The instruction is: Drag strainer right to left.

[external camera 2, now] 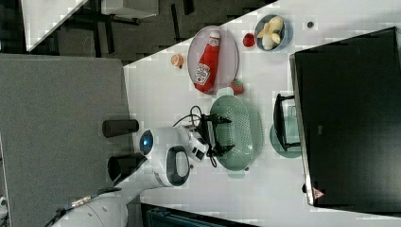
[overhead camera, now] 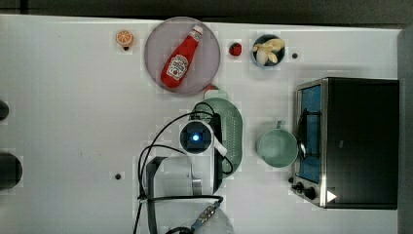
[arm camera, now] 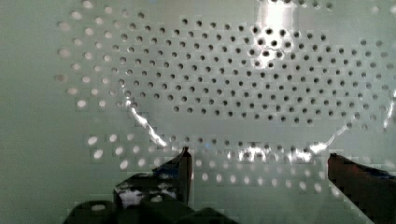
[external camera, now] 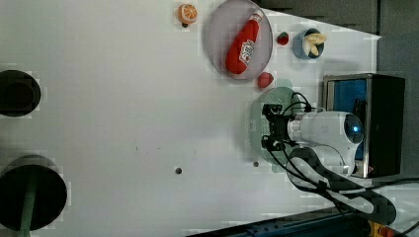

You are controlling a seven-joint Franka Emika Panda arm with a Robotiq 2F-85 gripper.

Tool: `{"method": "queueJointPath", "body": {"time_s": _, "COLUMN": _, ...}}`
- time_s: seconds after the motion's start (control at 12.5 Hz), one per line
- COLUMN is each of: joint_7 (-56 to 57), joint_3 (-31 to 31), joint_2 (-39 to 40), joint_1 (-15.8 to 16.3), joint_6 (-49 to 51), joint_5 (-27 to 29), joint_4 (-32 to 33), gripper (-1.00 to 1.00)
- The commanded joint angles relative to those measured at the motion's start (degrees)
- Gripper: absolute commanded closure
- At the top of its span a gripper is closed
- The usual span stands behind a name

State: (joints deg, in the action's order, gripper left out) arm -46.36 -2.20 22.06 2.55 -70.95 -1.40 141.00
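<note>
Top view: arm [overhead camera: 196,138] covers the strainer's [overhead camera: 233,127] left part. Right view: oven [external camera 2: 350,118] hides the cup's right part. Wrist view: strainer rim cut off on all sides; pincer [arm camera: 258,163] fingertips only partly visible.

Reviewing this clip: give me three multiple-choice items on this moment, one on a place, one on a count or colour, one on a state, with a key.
1. In the top view, where does the ketchup bottle lie?
A. on the round plate
B. inside the strainer
C. in the cup

2. How many mint-green pieces of kitchenware stand on the table?
A. one
B. two
C. four

3. How is the gripper?
A. shut on the cup
B. shut on a strawberry
C. open above the strainer's holed base

Key:
1 A, the bottle rests across the plate.
2 B, the strainer and the cup.
3 C, the wrist view shows both fingers apart with nothing between them.
</note>
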Motion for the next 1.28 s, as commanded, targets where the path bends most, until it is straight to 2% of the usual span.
{"method": "queueJointPath", "body": {"time_s": 0.08, "joint_7": -5.8, "joint_3": -2.5, "joint_2": -1.8, "joint_1": 0.5, "joint_6": 0.0, "joint_5": -1.1, "joint_4": -0.7, "gripper": -1.0}}
{"method": "queueJointPath", "body": {"time_s": 0.56, "joint_7": -13.1, "joint_3": -6.6, "joint_2": -1.1, "joint_1": 3.8, "joint_6": 0.1, "joint_5": 0.3, "joint_4": -1.4, "gripper": -1.0}}
{"method": "queueJointPath", "body": {"time_s": 0.96, "joint_7": -20.4, "joint_3": -8.4, "joint_2": 0.9, "joint_1": 8.2, "joint_6": 0.5, "joint_5": 0.8, "joint_4": -4.2, "gripper": -1.0}}
{"method": "queueJointPath", "body": {"time_s": 1.28, "joint_7": -21.2, "joint_3": -8.7, "joint_2": 3.0, "joint_1": 11.7, "joint_6": 2.2, "joint_5": 1.1, "joint_4": -7.6, "gripper": -1.0}}
